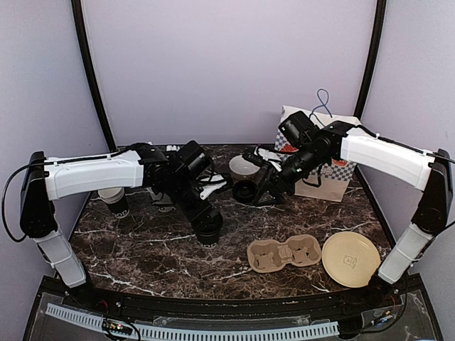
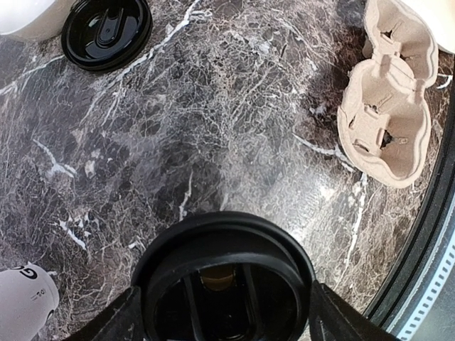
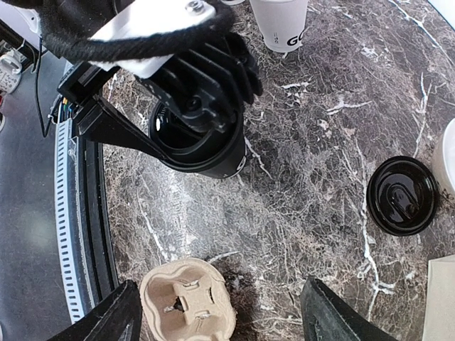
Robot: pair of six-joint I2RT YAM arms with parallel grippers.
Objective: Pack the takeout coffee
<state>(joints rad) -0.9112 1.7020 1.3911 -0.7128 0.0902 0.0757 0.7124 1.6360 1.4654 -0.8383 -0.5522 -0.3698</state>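
Note:
My left gripper (image 1: 208,229) is shut on a black paper cup with a black lid (image 2: 224,273), its fingers (image 2: 126,317) on either side of the lid's rim. The cup stands on the marble left of centre and also shows in the right wrist view (image 3: 217,160). A loose black lid (image 1: 245,190) lies flat near the middle back; it also shows in the left wrist view (image 2: 106,32) and the right wrist view (image 3: 402,195). My right gripper (image 1: 264,186) is open and empty, hovering beside that lid, with its fingers (image 3: 122,312) wide apart. A tan pulp cup carrier (image 1: 284,253) lies empty at the front.
A white bowl (image 1: 245,167) sits behind the loose lid. A checkered paper bag (image 1: 323,160) stands at the back right. A tan round disc (image 1: 350,259) lies right of the carrier. A white printed cup (image 3: 281,21) and a dark cup (image 1: 117,204) stand at the left.

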